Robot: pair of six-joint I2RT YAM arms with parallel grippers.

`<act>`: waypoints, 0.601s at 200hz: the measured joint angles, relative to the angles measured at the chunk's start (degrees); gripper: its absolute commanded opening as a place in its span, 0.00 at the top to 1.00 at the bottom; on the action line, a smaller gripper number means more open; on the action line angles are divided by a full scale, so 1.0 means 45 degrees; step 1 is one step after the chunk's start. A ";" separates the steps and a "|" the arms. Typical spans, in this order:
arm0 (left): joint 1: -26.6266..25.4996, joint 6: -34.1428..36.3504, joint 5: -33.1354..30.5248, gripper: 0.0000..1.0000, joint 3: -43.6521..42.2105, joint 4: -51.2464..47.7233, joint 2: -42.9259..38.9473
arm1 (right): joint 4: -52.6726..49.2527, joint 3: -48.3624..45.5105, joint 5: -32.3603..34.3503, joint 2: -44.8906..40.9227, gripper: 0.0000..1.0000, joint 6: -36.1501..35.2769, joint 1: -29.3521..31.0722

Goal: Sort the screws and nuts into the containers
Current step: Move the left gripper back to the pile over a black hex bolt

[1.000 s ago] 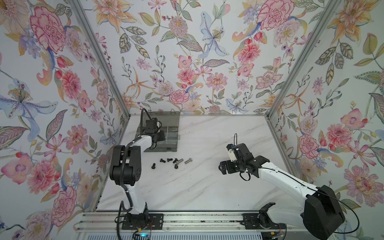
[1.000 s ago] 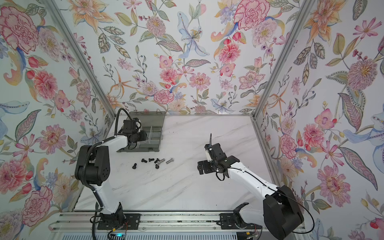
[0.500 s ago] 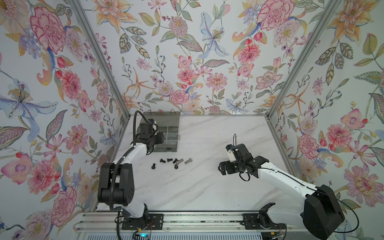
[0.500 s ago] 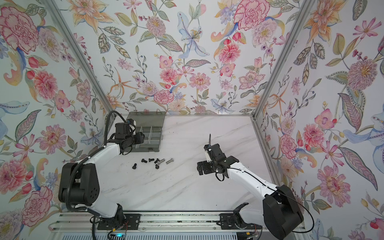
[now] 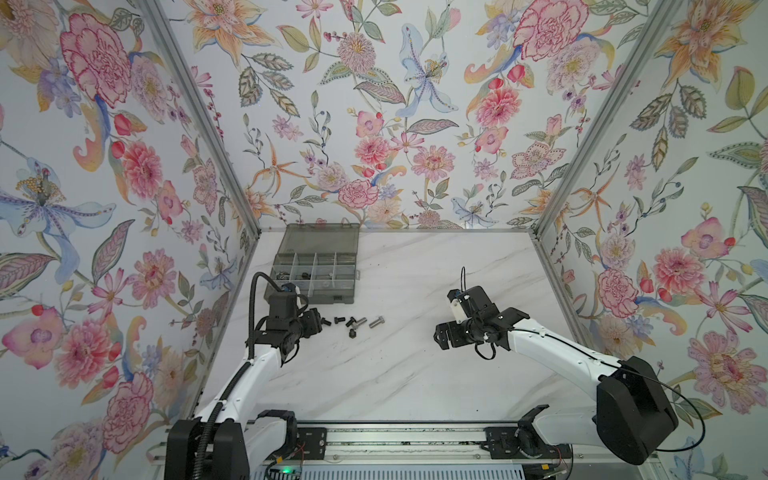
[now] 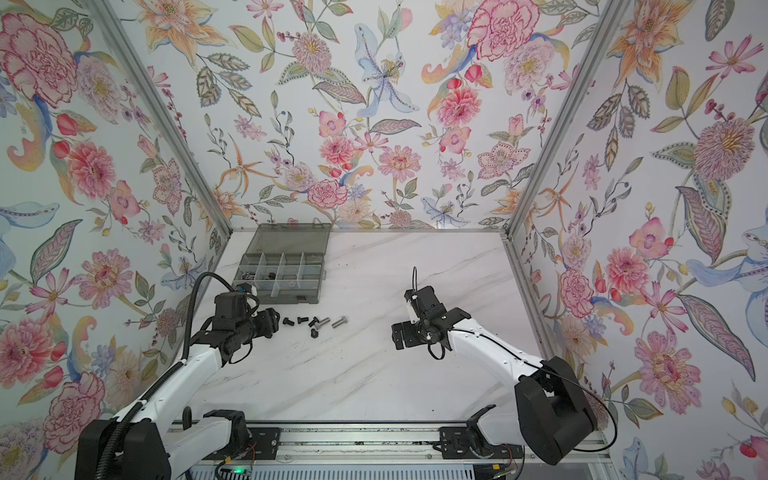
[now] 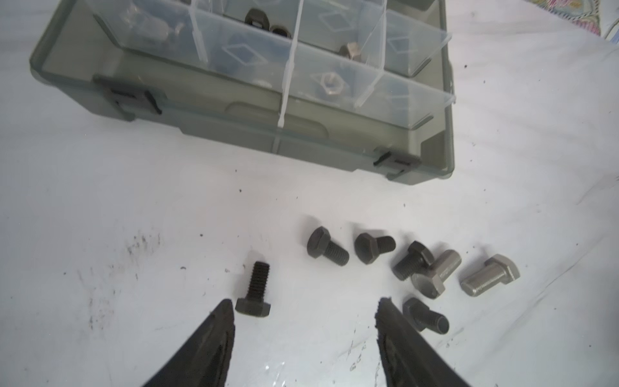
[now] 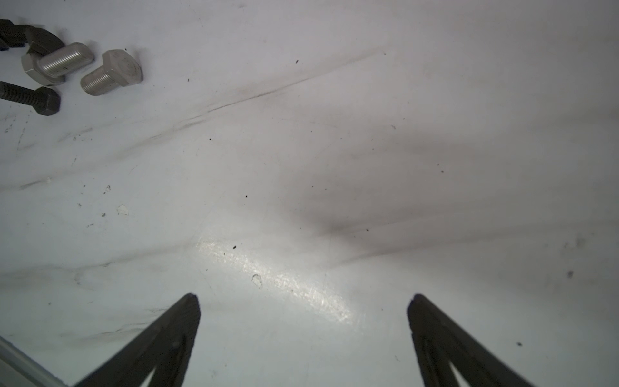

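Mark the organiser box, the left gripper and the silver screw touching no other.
organiser box (image 7: 201, 117): left wrist view, front outer wall.
left gripper (image 7: 306, 310): left wrist view, midway between fingertips.
free silver screw (image 7: 482, 281): left wrist view, threaded shank.

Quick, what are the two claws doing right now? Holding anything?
Left gripper: open, holding nothing; a black screw lies by one fingertip.
Right gripper: open, holding nothing.
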 measured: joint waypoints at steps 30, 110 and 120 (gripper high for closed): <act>-0.0738 -0.0559 -0.0350 0.30 -0.0617 -0.0272 0.0136 | -0.0015 0.0262 -0.0005 0.0243 0.01 0.0000 0.0117; -0.1073 -0.1253 -0.1253 0.26 -0.1010 -0.0126 0.0986 | -0.0010 0.0427 -0.0005 0.0763 0.01 0.0000 0.0296; -0.1073 -0.1229 -0.1336 0.26 -0.0923 -0.0136 0.1069 | -0.0005 0.0427 -0.0005 0.0772 0.01 0.0000 0.0311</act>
